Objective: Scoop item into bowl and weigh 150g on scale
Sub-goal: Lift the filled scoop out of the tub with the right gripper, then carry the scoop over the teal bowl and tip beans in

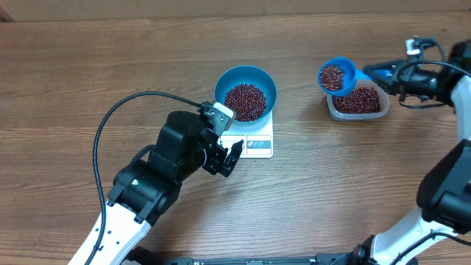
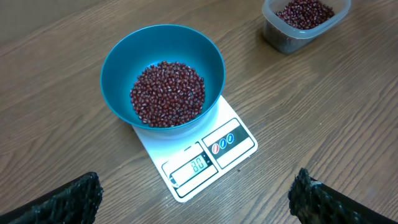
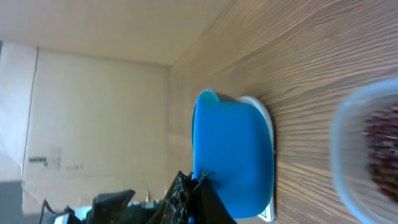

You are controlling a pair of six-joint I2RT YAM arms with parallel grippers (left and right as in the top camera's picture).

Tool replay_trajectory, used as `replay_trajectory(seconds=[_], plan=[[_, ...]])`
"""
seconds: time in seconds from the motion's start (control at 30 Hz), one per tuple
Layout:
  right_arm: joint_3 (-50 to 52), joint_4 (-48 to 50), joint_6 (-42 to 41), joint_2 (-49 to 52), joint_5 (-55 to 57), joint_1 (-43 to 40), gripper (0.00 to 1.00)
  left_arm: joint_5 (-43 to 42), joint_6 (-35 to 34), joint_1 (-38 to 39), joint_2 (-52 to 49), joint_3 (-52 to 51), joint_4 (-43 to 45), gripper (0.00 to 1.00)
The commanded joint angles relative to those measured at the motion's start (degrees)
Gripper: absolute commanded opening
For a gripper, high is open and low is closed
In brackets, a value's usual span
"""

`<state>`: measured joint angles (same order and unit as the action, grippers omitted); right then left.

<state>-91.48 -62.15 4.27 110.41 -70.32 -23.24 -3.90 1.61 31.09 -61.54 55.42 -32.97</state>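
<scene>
While beans [image 1: 245, 101] sit in the bowl [image 1: 229, 79] on the scale [image 1: 257, 144], the scoop [image 1: 347, 68] is gripped by the right gripper [image 1: 372, 72]; left gripper [image 1: 229, 156] is spread open.

The bowl [image 2: 121, 62] is bright blue, and the beans [image 2: 168, 93] in it are dark red-brown. The scale [image 2: 242, 138] is white with small red and blue marks. The scoop [image 1: 347, 70] is blue, the tub [image 1: 335, 114] clear, and the counter [image 1: 88, 66] brown with wood grain.
</scene>
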Motion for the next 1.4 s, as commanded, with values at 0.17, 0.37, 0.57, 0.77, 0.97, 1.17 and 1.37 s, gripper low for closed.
replay_trajectory(seconds=[0.17,0.37,0.57,0.77,0.97,1.17,1.37], plan=[[-0.52,1.92,0.26,-2.89,-2.67,7.96,0.04,-0.2,-0.52,-0.11,-0.22,-0.31,0.28,0.99],[-1.92,3.54,-1.4,-3.43,1.27,12.41,0.04,-0.2,-0.55,-0.11,-0.22,-0.31,0.39,1.0],[-4.76,3.54,-1.46,-3.43,3.76,16.85,0.04,-0.2,-0.52,-0.11,-0.22,-0.31,0.46,1.0],[-8.09,3.56,-1.46,-3.43,10.21,21.24,0.04,-0.22,-0.55,-0.11,-0.22,-0.31,0.48,0.99],[-10.23,3.78,-2.45,-3.43,17.44,25.46,0.04,-0.2,-0.52,-0.11,-0.22,-0.31,0.46,0.99],[-10.6,5.22,-4.94,-3.43,24.35,29.27,0.04,-0.2,-0.52,-0.11,-0.22,-0.31,0.48,0.99],[-10.6,7.82,-7.52,-3.48,28.35,32.7,0.04,-0.2,-0.52,-0.11,-0.22,-0.31,0.48,1.0]])
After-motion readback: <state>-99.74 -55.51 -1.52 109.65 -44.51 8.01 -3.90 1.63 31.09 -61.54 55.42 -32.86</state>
